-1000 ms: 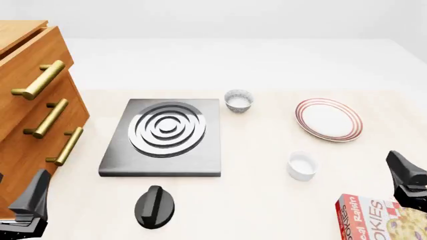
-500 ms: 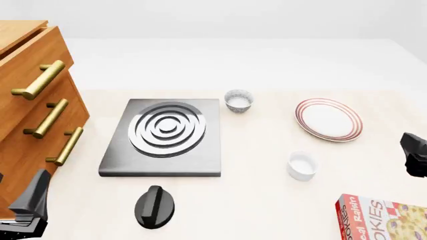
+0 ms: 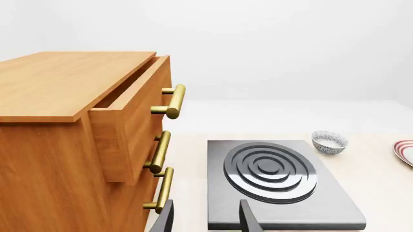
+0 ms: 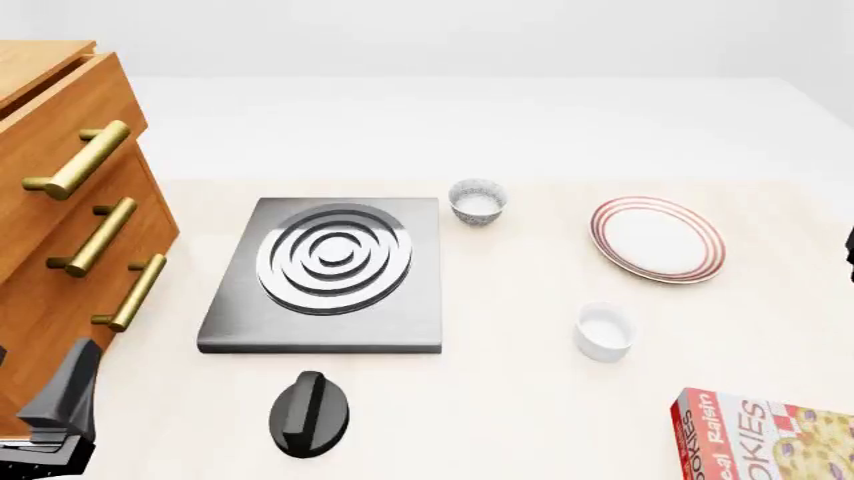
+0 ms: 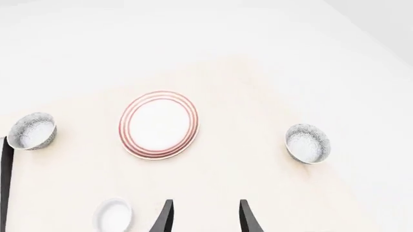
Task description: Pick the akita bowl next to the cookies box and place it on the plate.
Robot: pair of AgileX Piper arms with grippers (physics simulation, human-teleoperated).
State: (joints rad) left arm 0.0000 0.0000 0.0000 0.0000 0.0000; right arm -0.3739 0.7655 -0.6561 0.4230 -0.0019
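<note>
Two grey-patterned bowls show in the right wrist view. The akita bowl (image 5: 308,143) lies right of the plate (image 5: 158,124), outside the front view; its twin (image 5: 31,130) sits left of the plate, by the stove (image 4: 327,272). The cookies box (image 4: 767,440) lies at the front right corner. My right gripper (image 5: 205,220) is open and empty, hovering nearer than the plate, between the two bowls. In the front view only a dark sliver of the right arm (image 4: 850,250) shows at the right edge. My left gripper (image 3: 205,222) is open and empty at the front left, beside the drawers.
A plain white cup (image 4: 603,331) stands in front of the plate. A wooden drawer cabinet (image 4: 67,210) with brass handles fills the left side, its top drawer slightly pulled out. A black knob (image 4: 310,412) sits in front of the stove.
My right gripper has moved from beside the cookies box to the right and farther back, almost leaving the front view. The left arm and all objects are where they were.
</note>
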